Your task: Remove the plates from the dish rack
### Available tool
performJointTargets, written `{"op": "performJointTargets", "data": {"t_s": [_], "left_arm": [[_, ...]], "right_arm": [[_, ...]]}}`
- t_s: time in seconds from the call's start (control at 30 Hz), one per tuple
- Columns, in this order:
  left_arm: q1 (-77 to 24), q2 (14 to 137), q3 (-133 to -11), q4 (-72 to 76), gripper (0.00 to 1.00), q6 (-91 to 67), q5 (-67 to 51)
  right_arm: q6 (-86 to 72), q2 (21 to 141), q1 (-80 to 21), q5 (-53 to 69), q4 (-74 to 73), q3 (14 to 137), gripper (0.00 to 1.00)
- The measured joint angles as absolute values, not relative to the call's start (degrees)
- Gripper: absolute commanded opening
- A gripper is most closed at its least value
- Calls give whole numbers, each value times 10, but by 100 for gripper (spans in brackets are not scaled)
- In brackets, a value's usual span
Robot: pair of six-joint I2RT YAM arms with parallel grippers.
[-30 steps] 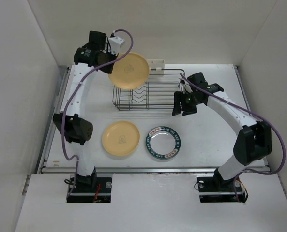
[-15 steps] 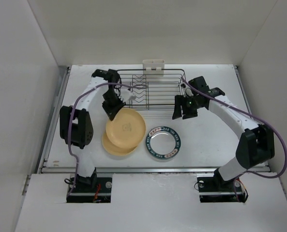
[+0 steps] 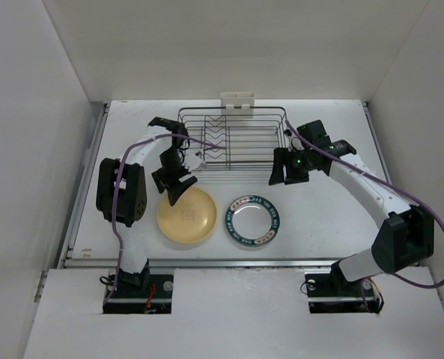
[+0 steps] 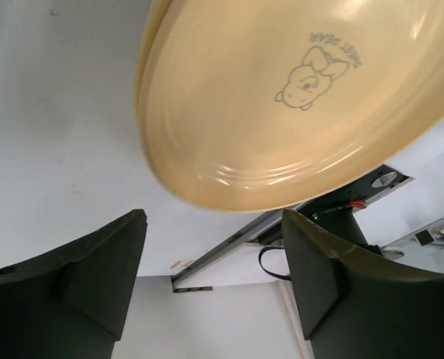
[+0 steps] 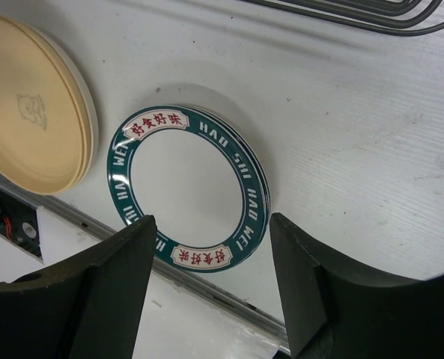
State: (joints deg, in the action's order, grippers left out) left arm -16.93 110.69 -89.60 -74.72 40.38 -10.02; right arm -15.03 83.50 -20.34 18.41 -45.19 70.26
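Note:
The dish rack (image 3: 231,138), a dark wire basket, stands at the back of the table with no plates in it. A yellow-orange plate (image 3: 186,215) with a bear motif (image 4: 296,112) lies flat on top of a cream one in front of the rack. Beside them lies a white plate with a dark green lettered rim (image 3: 254,220) (image 5: 188,191). My left gripper (image 3: 175,188) (image 4: 214,247) hovers open just off the yellow plate's far-left edge, holding nothing. Between the rack and the rimmed plate my right gripper (image 3: 285,176) (image 5: 214,277) hangs open and empty.
A white clip (image 3: 237,100) sits on the rack's far side. The rack's lower wires (image 5: 356,11) run along the top of the right wrist view. White walls close the table on the left, right and back. A metal rail (image 3: 236,262) marks the table's near edge.
My left arm carried the yellow-orange plate from above the rack down onto the cream plate, and its jaws have opened and let go. The right arm barely shifted.

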Motion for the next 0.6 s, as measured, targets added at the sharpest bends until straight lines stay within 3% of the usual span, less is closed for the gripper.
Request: {"op": "performJointTargets", "data": {"t_s": [0.17, 0.27, 0.3, 0.4, 0.47, 0.6], "left_arm": [[-168, 1097, -899, -748, 71, 390, -102], [-154, 1071, -923, -743, 71, 357, -118], [-143, 1055, -933, -728, 71, 333, -120], [-86, 985, -948, -650, 88, 246, -93], [-33, 932, -955, -594, 97, 174, -39], [62, 865, -966, -517, 100, 49, 117]], "right_arm": [[-155, 831, -203, 172, -449, 703, 68], [-176, 810, -204, 113, -449, 703, 76], [-187, 797, -205, 79, -449, 703, 83], [-230, 744, -206, -59, -445, 704, 98], [-266, 702, -207, -172, -441, 704, 100], [-314, 611, -204, -404, -410, 688, 100]]}}
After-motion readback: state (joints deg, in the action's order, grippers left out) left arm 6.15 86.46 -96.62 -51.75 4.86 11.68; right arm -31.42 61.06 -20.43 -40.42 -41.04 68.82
